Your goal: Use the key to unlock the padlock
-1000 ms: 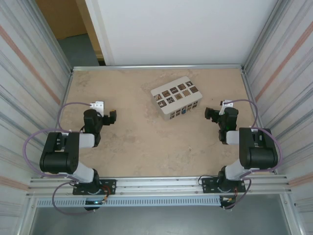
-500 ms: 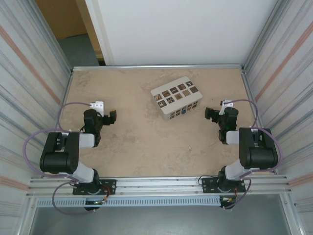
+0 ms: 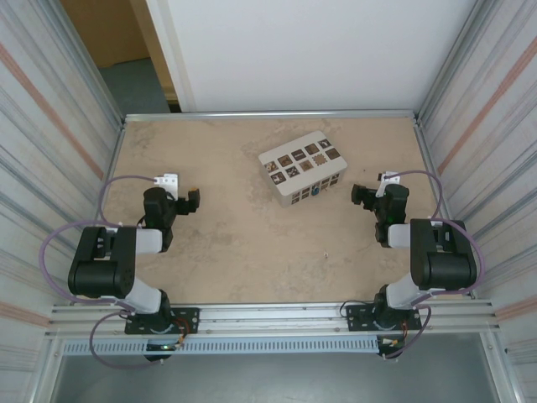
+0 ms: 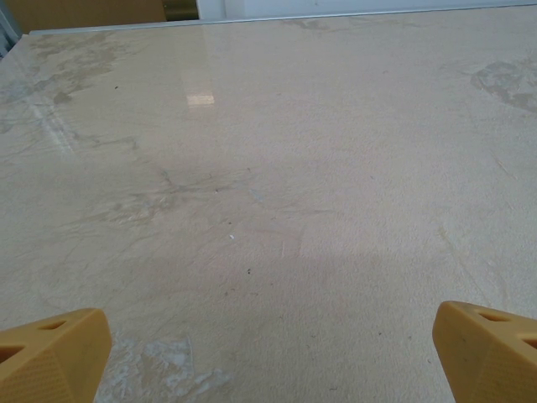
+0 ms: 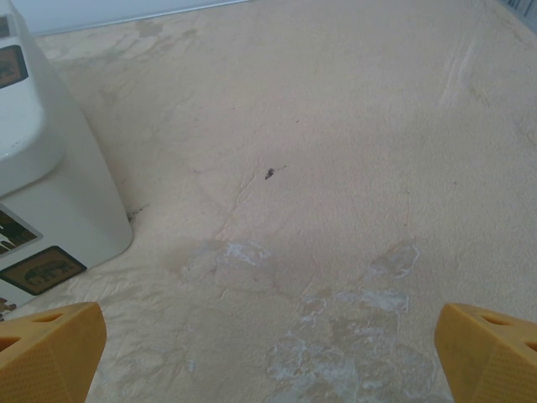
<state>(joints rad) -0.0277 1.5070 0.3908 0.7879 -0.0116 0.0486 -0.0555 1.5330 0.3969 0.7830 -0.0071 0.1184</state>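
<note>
A blue padlock shows on the front side of the white box; no key is visible in any view. My left gripper (image 3: 192, 201) rests low at the left of the table, open, its yellow fingertips (image 4: 50, 353) wide apart over bare tabletop. My right gripper (image 3: 359, 195) sits at the right, open too, with yellow fingertips (image 5: 487, 353) spread and nothing between them. A white box (image 3: 303, 166) with small dark picture tiles on its top and side stands at the table's middle back; its corner (image 5: 50, 201) shows at the left of the right wrist view, just ahead of the right gripper.
The beige stone-patterned tabletop (image 3: 243, 243) is fenced by corrugated metal walls left and right and a white panel at the back. Worn pale patches (image 5: 369, 336) mark the surface under the right gripper.
</note>
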